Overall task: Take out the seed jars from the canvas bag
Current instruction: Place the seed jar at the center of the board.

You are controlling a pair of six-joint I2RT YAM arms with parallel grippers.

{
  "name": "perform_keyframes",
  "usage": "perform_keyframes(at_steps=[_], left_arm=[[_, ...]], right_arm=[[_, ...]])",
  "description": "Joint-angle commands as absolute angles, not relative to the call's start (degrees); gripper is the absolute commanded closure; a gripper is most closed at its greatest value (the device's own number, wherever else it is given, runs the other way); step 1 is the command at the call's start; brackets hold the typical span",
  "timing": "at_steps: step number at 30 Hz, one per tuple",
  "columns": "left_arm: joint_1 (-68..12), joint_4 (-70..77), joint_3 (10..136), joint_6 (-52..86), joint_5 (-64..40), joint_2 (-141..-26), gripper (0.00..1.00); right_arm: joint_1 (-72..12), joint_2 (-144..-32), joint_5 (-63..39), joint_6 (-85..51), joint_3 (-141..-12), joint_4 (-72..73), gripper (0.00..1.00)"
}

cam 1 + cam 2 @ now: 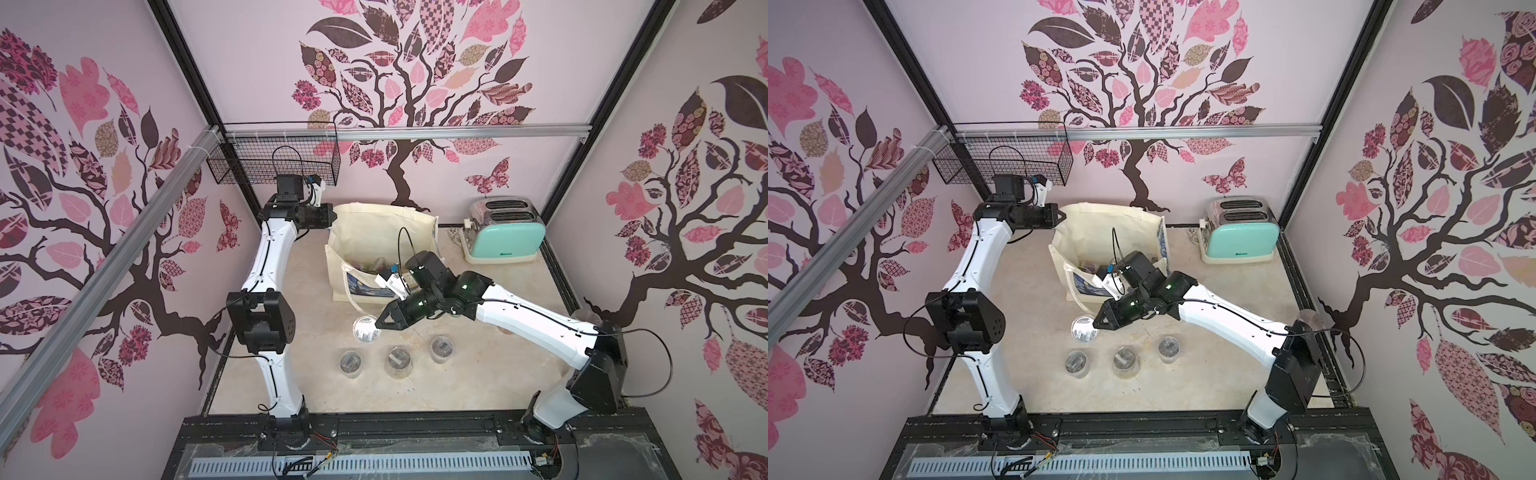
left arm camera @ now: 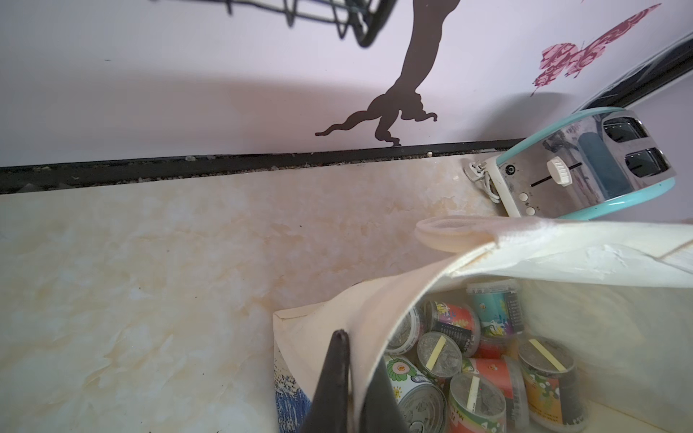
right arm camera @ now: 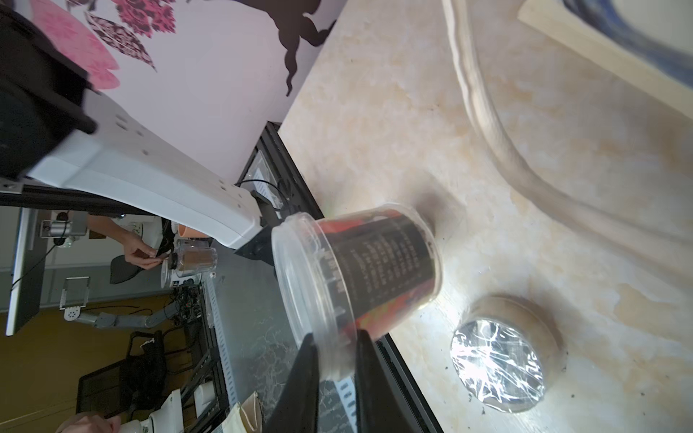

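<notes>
Seed jar (image 3: 375,270) in right gripper (image 3: 335,337) points lid-up, axis near-vertical.

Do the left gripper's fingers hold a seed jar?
No, the fingers of the left gripper pinch the rim of the canvas bag; the seed jars lie loose inside.

No wording reads clearly. The mint toaster (image 1: 505,239), at two o'clock on the desk (image 1: 478,374), carries a short dark brand word too small to make out. Print on one seed jar (image 3: 375,270) and on the seed jars (image 2: 453,324) in the canvas bag (image 2: 356,318) is blurred.
</notes>
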State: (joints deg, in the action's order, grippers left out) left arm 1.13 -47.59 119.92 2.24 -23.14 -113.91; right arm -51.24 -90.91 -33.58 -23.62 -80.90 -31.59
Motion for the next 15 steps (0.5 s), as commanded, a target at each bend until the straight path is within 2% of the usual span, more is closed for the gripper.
perform_keyframes(at_steps=[1, 7, 15], left_arm=[[2.7, -42.6, 122.0, 3.9, -17.7, -114.0, 1.0], [4.6, -41.6, 120.8, 5.8, -16.4, -113.1, 1.0], [6.9, -40.7, 118.4, 5.1, -18.0, -111.4, 1.0]], right_arm=[[-51.5, -88.5, -31.0, -24.1, -79.0, -31.0, 0.83], [-51.0, -86.8, -27.2, -28.2, -73.9, -28.4, 0.82], [-43.4, -82.3, -26.6, -33.8, -66.5, -25.0, 0.81]])
